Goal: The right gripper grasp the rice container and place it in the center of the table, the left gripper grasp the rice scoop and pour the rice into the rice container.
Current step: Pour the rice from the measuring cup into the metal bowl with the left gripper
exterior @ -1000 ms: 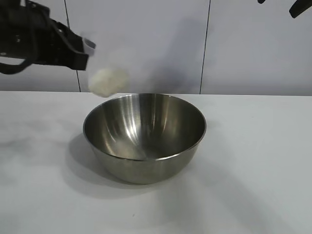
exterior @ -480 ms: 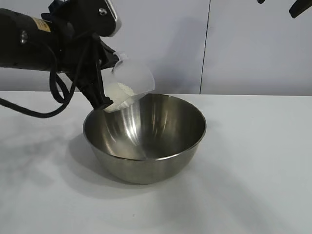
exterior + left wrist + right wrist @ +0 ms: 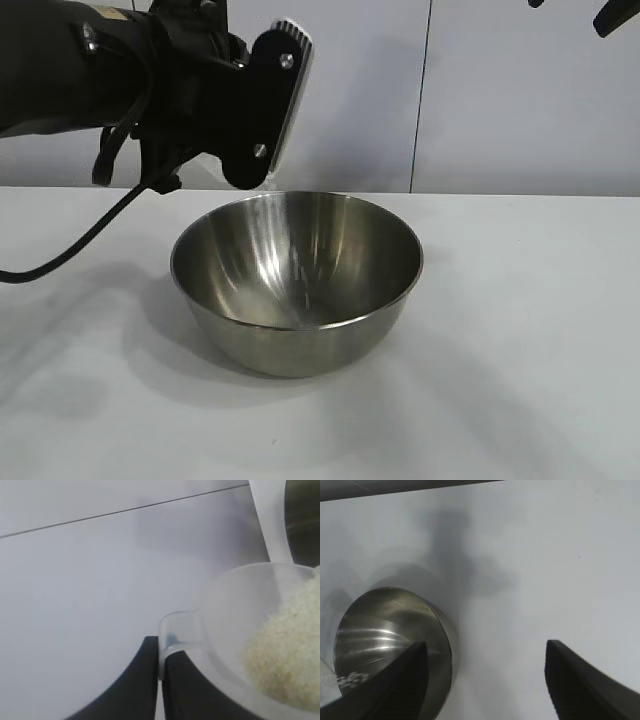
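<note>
Rice container [image 3: 296, 296] sits upright near the middle of the table [image 3: 520, 340]. We find the left gripper [image 3: 159, 680] clamped on the rice scoop's [image 3: 240, 645] handle, above the container's far-left rim, with rice [image 3: 287, 650] heaped toward the scoop's lip. Right gripper [image 3: 485, 680] hangs apart with jaws wide, gripping nothing.

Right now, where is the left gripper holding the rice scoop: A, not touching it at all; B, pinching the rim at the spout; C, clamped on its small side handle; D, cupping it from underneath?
C: the left wrist view shows the left gripper shut on the side handle of the rice scoop, with the rice still inside.
</note>
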